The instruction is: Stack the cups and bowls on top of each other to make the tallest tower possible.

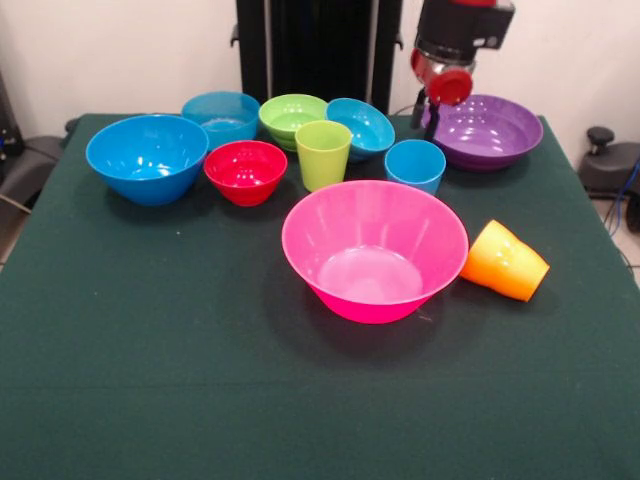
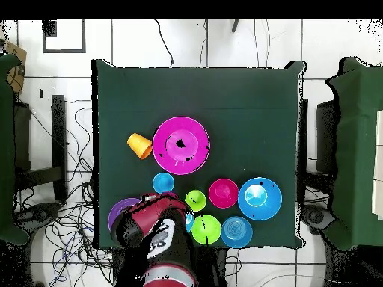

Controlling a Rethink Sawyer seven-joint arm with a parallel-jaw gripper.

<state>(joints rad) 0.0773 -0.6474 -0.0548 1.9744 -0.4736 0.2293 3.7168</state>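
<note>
Nothing is stacked. The huge pink bowl [image 1: 372,250] [image 2: 181,145] stands mid-table, empty. The orange cup [image 1: 505,262] [image 2: 139,146] lies on its side beside it. The light blue cup [image 1: 415,165] [image 2: 163,182] and the lime green cup [image 1: 323,155] [image 2: 195,200] stand upright behind it. At the back are the large blue bowl [image 1: 147,158] [image 2: 259,198], red bowl [image 1: 245,170], ribbed cyan bowl [image 1: 221,115], lime green bowl [image 1: 292,118], small blue bowl [image 1: 362,127] and purple bowl [image 1: 485,132]. My gripper [image 1: 426,115] hangs over the purple bowl's left rim, holding nothing.
The arm [image 2: 153,232] covers the purple bowl's edge [image 2: 118,213] and most of the small blue bowl in the overhead view. The green table [image 1: 150,380] stretches bare in front of the pink bowl.
</note>
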